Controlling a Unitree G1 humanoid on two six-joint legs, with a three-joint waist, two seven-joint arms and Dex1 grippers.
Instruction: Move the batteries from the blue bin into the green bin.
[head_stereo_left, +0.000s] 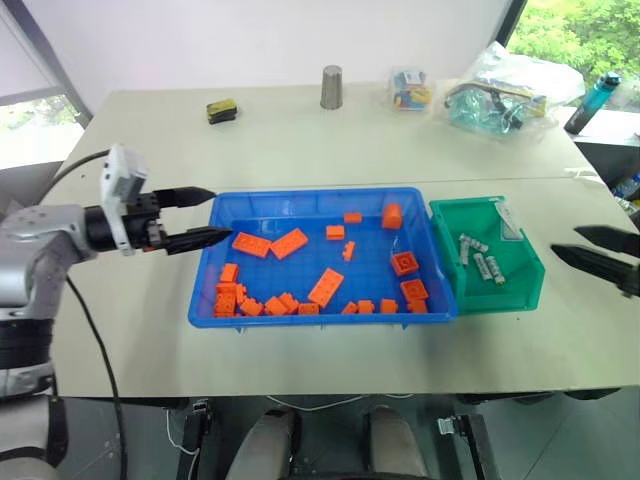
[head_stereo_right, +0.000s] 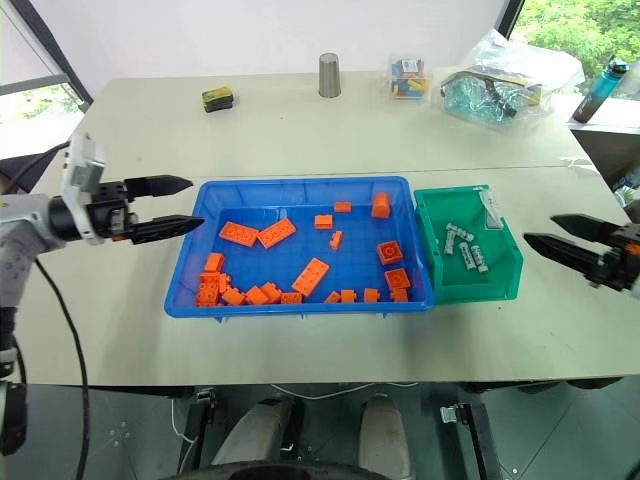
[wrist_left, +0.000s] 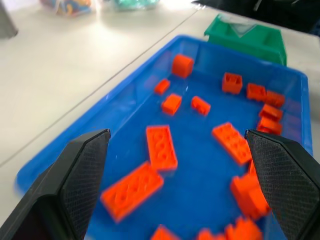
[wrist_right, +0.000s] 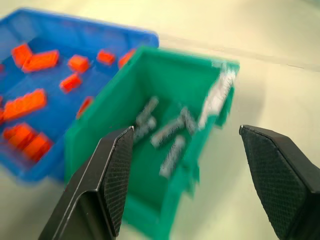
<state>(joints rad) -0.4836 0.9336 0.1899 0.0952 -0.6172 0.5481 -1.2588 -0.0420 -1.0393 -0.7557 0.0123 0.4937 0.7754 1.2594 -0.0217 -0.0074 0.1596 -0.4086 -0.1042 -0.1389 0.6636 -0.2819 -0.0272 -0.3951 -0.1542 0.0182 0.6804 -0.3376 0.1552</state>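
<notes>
Several silver batteries (head_stereo_left: 480, 258) lie inside the green bin (head_stereo_left: 520, 285), which stands against the right end of the blue bin (head_stereo_left: 205, 285). The blue bin holds several orange bricks (head_stereo_left: 290, 243); I see no battery among them. My left gripper (head_stereo_left: 205, 217) hovers open and empty at the blue bin's left rim, pointing right. Off to the right of the green bin, my right gripper (head_stereo_left: 588, 245) is open and empty, pointing left at it. The right wrist view shows the batteries (wrist_right: 167, 131) on the green bin's floor.
At the table's far side stand a grey metal cup (head_stereo_left: 332, 88), a small black and yellow object (head_stereo_left: 221, 111), clear bags of parts (head_stereo_left: 495, 90) and a blue bottle (head_stereo_left: 592, 103). A seam (head_stereo_left: 560, 180) runs across the table behind the bins.
</notes>
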